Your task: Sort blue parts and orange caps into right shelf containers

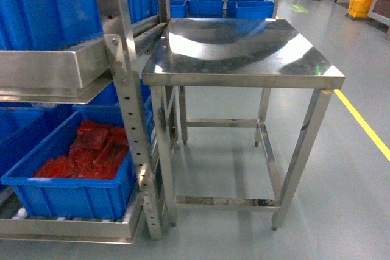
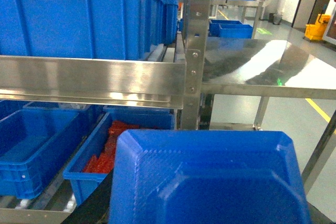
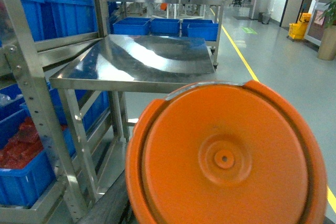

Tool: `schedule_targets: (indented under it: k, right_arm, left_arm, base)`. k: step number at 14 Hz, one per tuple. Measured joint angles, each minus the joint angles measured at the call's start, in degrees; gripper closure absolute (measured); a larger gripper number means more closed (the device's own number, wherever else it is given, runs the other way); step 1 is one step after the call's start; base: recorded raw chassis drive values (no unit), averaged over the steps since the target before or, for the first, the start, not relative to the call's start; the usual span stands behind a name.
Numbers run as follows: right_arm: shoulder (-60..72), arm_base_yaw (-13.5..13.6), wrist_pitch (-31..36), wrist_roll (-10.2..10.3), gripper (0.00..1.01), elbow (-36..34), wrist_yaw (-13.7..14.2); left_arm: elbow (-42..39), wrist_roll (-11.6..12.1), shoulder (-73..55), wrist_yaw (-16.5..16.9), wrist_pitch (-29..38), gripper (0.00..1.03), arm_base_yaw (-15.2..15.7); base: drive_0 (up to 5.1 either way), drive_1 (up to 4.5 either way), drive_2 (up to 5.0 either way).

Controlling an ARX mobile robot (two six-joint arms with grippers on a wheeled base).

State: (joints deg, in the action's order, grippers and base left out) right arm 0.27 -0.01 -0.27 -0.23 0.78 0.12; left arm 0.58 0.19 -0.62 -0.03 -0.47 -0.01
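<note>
Blue part [image 2: 210, 182] filling the lower right of the left wrist view, orange cap [image 3: 226, 156] filling the lower right of the right wrist view. Neither pincer visible (grip and opening impossible to tell). Shelf [image 1: 67, 68] with blue containers [image 1: 67, 181] at left of the head view, bare steel counter [image 1: 244, 47] at centre.

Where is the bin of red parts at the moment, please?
The bin of red parts sits low on the left in the head view, on the shelf's bottom level, beside the steel table.
</note>
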Motion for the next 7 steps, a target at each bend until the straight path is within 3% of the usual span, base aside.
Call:
schedule_targets:
  k: [7]
  right_arm:
    - [0.0, 0.0, -0.1, 0.0, 0.59, 0.0, 0.0]
  left_arm:
    - [0.0, 0.0, 0.0, 0.0, 0.1, 0.6, 0.0]
  base:
    - [-5.0, 2.41, 2.4]
